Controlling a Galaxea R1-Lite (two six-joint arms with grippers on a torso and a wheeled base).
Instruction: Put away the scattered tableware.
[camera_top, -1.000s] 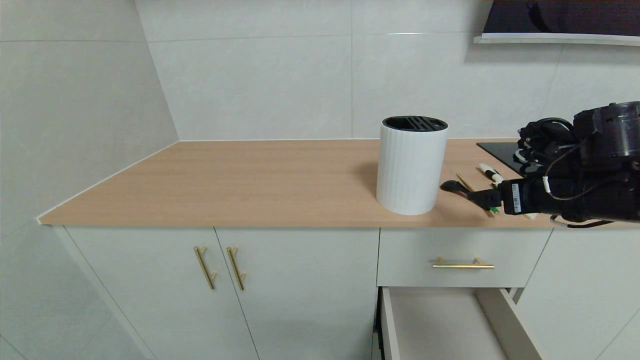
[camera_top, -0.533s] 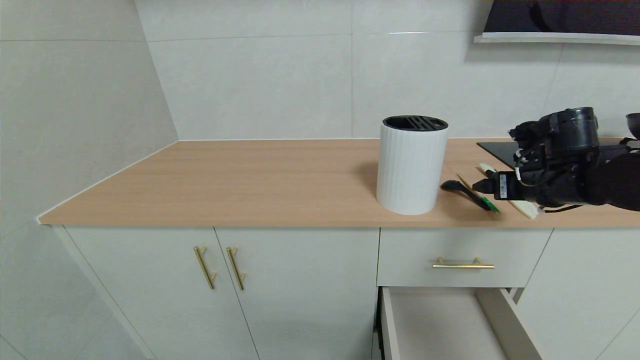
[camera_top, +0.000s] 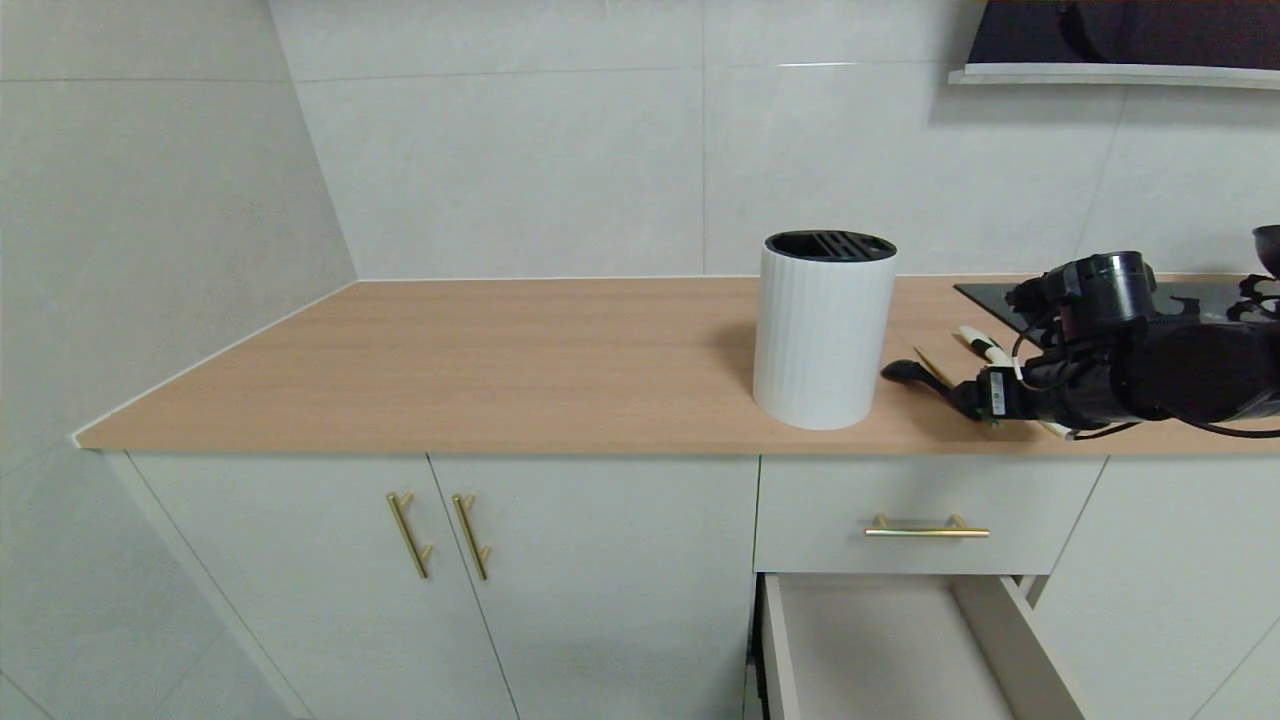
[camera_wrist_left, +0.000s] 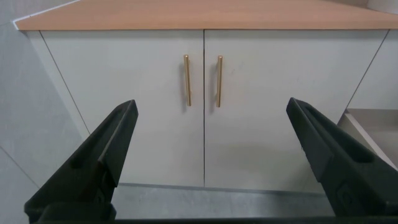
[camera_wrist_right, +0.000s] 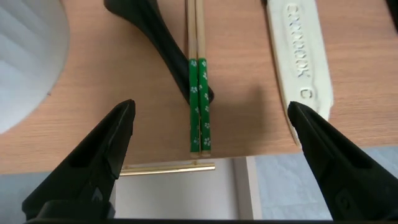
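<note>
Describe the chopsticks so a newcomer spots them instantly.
On the wooden counter, look right of the tall white ribbed holder. The chopsticks are the paired wooden sticks with green flowered ends, unlike the black spoon and white utensil beside them.

Pair of wooden chopsticks with green flowered ends, flat and side by side on the countertop, green ends just short of its front edge, crossing over the thin end of a black spoon's handle. Black spoon flat and at a slant, bowl toward the foot of the holder, near it but apart; long white utensil flat beside the chopsticks, roughly parallel, not touching. White ribbed round holder with black slotted top, upright, left of the rest.
</note>
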